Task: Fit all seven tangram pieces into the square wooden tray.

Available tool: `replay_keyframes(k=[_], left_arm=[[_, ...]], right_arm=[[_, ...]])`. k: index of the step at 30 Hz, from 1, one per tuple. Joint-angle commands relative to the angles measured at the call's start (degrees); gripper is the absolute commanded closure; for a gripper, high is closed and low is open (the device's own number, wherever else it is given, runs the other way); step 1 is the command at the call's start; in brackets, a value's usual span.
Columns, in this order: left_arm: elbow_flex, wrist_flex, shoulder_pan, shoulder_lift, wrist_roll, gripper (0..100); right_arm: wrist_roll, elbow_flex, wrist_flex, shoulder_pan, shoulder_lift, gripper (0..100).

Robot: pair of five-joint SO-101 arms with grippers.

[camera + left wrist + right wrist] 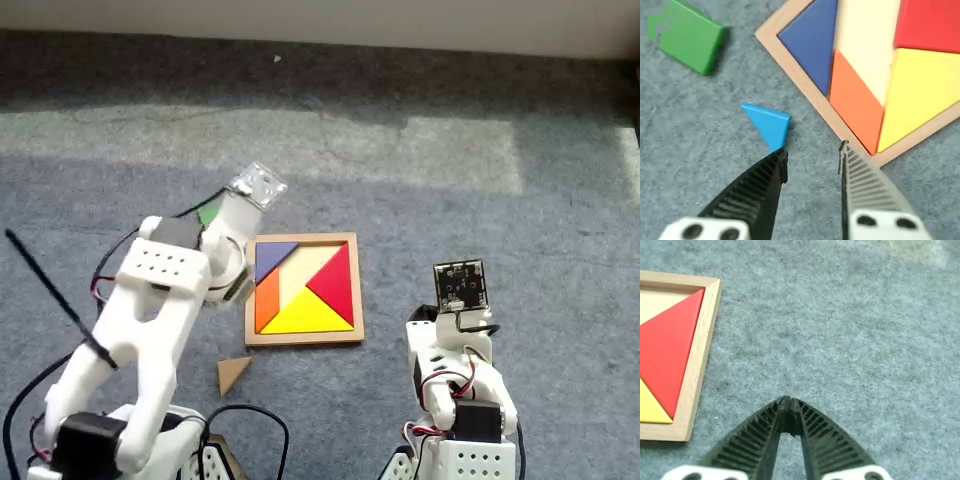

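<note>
Left gripper (pixel 811 155) spread beside the tray (pixel 787 60).
Its fingertip (pixel 775 167) seems to touch the light-blue triangle (pixel 769 125); right gripper (pixel 789 407) closed, empty.

High camera looks steeply down over the whole worktop (pixel 450 200). Wrist cameras sit close to it, facing past left gripper (pixel 812 155) and right gripper (pixel 788 407). All three share the tray (pixel 303 339).

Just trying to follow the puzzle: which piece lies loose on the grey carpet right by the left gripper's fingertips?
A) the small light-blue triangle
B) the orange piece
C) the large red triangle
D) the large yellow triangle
A: the small light-blue triangle lies on the grey carpet, outside the square wooden tray, right at the left gripper.
</note>
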Motion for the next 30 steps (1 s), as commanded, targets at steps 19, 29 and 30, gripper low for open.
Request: replay_keyframes(k=[19, 29, 30], left_arm=[[-31.16, -0.62, -13.49, 30.20, 11.16, 73], [-52.88, -0.18, -12.79, 48.40, 26.20, 73], [-54.64, -0.09, -12.79, 50.24, 27.78, 73]], right_arm=[[0.62, 7.52, -1.36, 0.66, -0.84, 98.5], [0.62, 7.52, -1.45, 0.66, -0.84, 98.5], [0.62, 7.52, -1.45, 0.66, -0.84, 98.5]])
